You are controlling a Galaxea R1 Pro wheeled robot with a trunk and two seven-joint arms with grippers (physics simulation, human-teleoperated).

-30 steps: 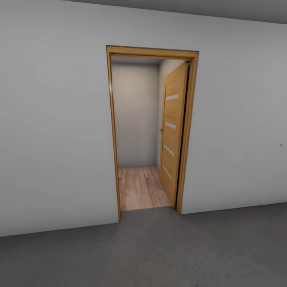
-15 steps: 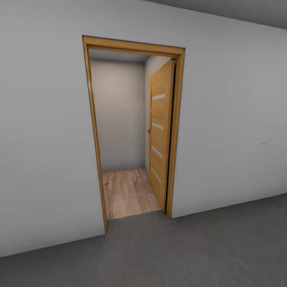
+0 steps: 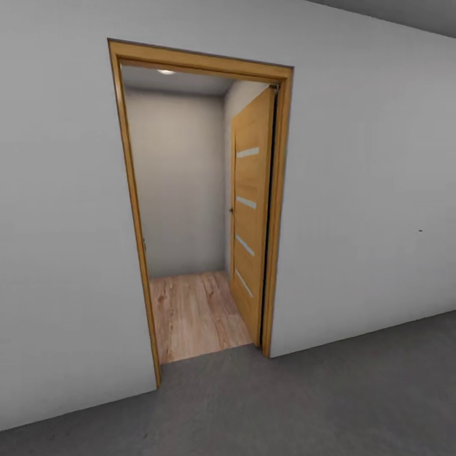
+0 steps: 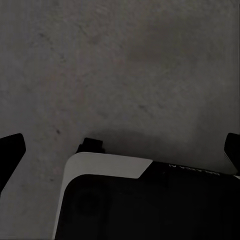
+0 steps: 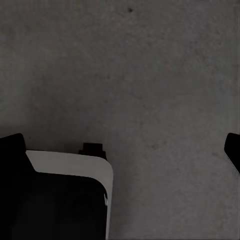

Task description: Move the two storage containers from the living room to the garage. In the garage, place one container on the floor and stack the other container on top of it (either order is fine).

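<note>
On the garage's dark grey concrete floor (image 3: pixel 316 405), the robot faces an open wooden door (image 3: pixel 250 209) at twelve o'clock, both grippers' jaws spread wide and empty, the rigid, probably light orange-red containers presumably beyond, best gripped by a wall's rim.

The open wooden door (image 3: pixel 248 215) hides the hallway's right wall behind it, and the door frame (image 3: pixel 134 209) cuts off the wood plank flooring (image 3: pixel 193 313) on both sides. Of the left hand (image 4: pixel 120 150) and the right hand (image 5: pixel 120 147), just dark fingertips (image 4: pixel 10 152) (image 5: pixel 232 147) show, cut by the picture edges. The robot's base (image 4: pixel 107 172) runs off the frame.
</note>
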